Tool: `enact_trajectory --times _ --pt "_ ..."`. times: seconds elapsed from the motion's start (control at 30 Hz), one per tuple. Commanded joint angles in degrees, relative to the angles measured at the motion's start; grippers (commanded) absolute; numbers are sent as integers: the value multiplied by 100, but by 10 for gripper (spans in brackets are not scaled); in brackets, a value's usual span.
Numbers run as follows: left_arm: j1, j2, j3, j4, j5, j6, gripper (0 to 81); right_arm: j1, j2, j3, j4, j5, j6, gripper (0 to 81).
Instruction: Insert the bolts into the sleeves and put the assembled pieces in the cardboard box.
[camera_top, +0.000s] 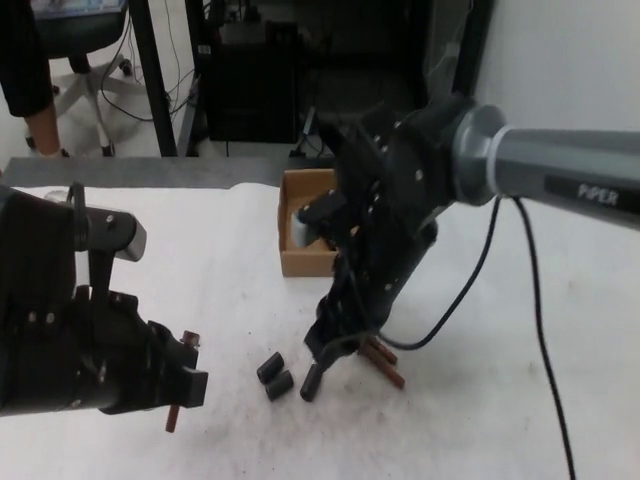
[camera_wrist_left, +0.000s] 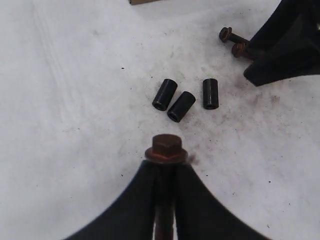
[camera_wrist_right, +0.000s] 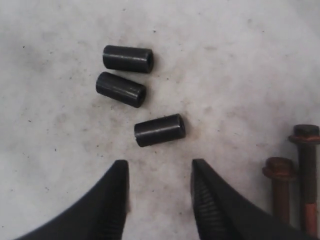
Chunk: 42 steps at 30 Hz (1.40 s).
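1. The left gripper (camera_wrist_left: 165, 172) sat at the lower left of the high view. Its fingers were pressed onto the shank of the held bolt (camera_wrist_left: 166, 150), with the hex head just past the fingertips.
2. The right gripper (camera_wrist_right: 159, 172) hung at the middle of the high view, tips down close to the bench (camera_top: 520, 400). Its fingers were spread, with nothing between them.
3. Three sleeves (camera_top: 279, 384) lay on the bench at the lower middle of the high view. Two were close together, side by side.
4. The lone sleeve (camera_wrist_right: 160, 130) lay a little apart from that pair, just ahead of the gap between the right gripper's fingers and not touching them.
5. Two loose bolts (camera_wrist_right: 279, 190) lay side by side on the bench, just right of the right gripper's tips in the high view.
6. The box (camera_top: 305, 263) stood at the upper middle of the high view, behind the right arm and apart from the sleeves.
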Motion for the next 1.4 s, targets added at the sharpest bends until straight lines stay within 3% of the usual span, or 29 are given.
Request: enact_trajectory --times 0.0,0.2,0.93,1.17,1.37 --pt "16 -66 -23 -76 -52 7 2 109 53 -64 -78 10 -46 393" --pt "16 -66 -23 -53 -52 7 2 250 240 -54 -253 375 -46 393" --pt "16 -66 -23 -51 -52 7 2 230 426 -54 -643 651 -164 393" --pt "16 -66 -23 -51 -52 7 2 230 426 -54 -726 1146 -505 496" --pt "16 -66 -23 -51 -52 7 2 230 426 -54 -726 1149 -505 501"
